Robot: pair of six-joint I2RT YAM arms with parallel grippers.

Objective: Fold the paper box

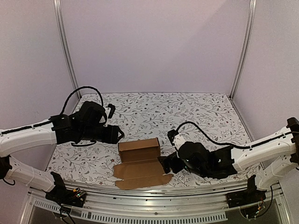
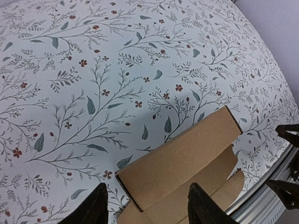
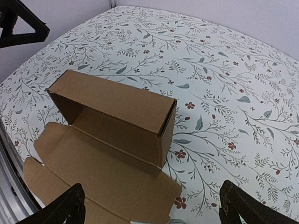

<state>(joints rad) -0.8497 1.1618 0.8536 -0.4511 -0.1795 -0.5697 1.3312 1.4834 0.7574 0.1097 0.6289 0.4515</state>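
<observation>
The paper box (image 1: 139, 161) is plain brown cardboard near the table's front edge, between my arms. Its far part stands folded up as a narrow open trough, and its lid panel with end flaps lies flat toward me. My left gripper (image 1: 117, 134) hangs open just left of and above the box; the left wrist view shows the box (image 2: 180, 156) between and beyond its fingertips, untouched. My right gripper (image 1: 164, 163) is open at the box's right end; the right wrist view shows the box (image 3: 117, 123) ahead, with the flat lid low between the fingers, untouched.
The table wears a white cloth with a leaf and flower print (image 1: 154, 109). A metal rail (image 1: 154, 196) runs along the near edge. Pale walls with upright metal posts (image 1: 65, 46) close in the back and sides.
</observation>
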